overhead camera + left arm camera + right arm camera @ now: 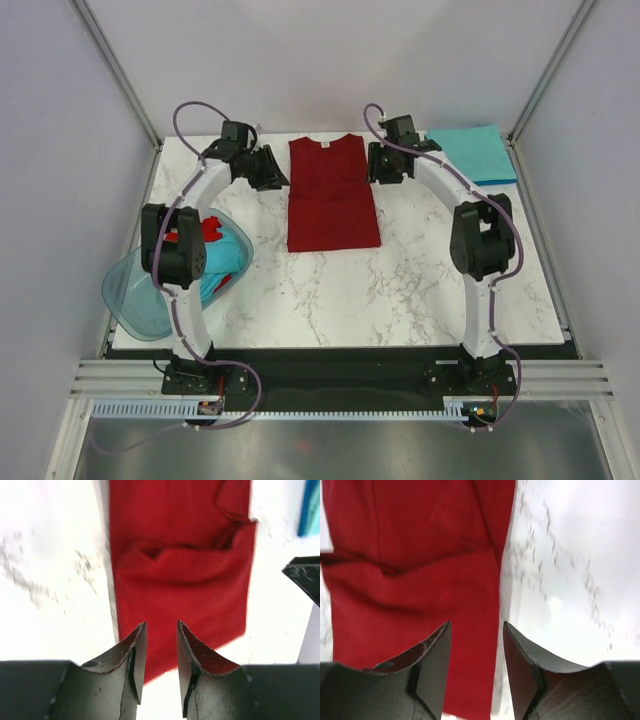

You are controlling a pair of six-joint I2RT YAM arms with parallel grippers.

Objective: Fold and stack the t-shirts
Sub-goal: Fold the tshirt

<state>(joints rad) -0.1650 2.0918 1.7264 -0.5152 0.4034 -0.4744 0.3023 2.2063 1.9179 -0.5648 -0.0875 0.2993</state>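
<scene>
Dark red t-shirt (333, 195): sleeves folded in, a crease across the middle, neck at the far end. It lay flat on the surface (400, 290) between the left pincer (268, 168) and the right pincer (378, 162).
Teal t-shirt (478, 152): folded flat, it lay just right of the right pincer.
Crumpled teal t-shirt (215, 282) and crumpled red t-shirt (210, 228): these were heaped together, nearer than the left pincer and well apart from it.

One camera looks down from above and behind, taking in the whole white marbled bench (400, 290). Both wrist cameras hang close, sharing the folded dark red cotton t-shirt (333, 195).
</scene>
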